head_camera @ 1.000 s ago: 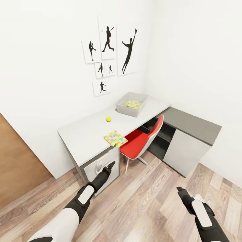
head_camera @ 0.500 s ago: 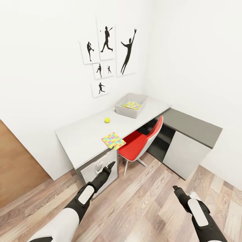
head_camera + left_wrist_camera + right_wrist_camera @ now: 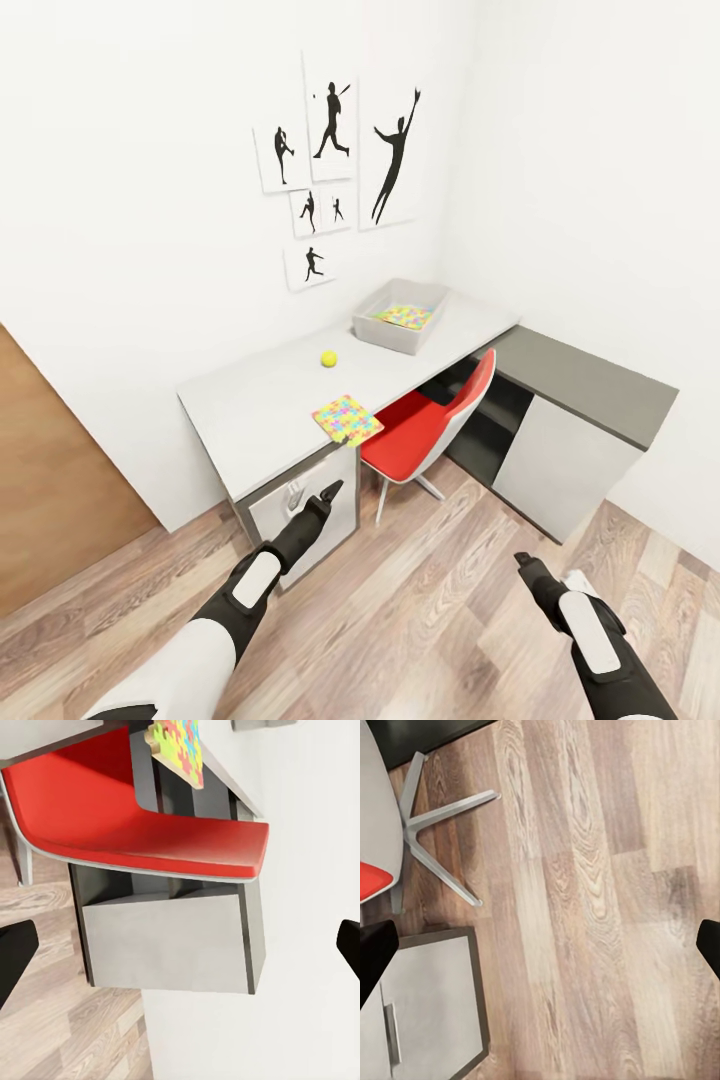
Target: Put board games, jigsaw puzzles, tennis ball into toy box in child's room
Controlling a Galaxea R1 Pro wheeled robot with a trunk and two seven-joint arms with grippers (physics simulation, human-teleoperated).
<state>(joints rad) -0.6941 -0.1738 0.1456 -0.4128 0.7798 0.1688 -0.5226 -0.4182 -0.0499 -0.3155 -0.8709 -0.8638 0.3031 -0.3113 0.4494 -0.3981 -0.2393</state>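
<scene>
I see both grippers, left gripper (image 3: 327, 496) and right gripper (image 3: 527, 566), spread apart and empty, facing the desk (image 3: 260, 405) with ball (image 3: 328, 358), puzzle (image 3: 346, 419), toy box (image 3: 401, 315)

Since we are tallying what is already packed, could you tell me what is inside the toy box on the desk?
The toy box holds a flat, multicoloured jigsaw puzzle lying on its bottom. The near wall hides part of the interior, so anything tucked against it or under the puzzle cannot be seen.
</scene>
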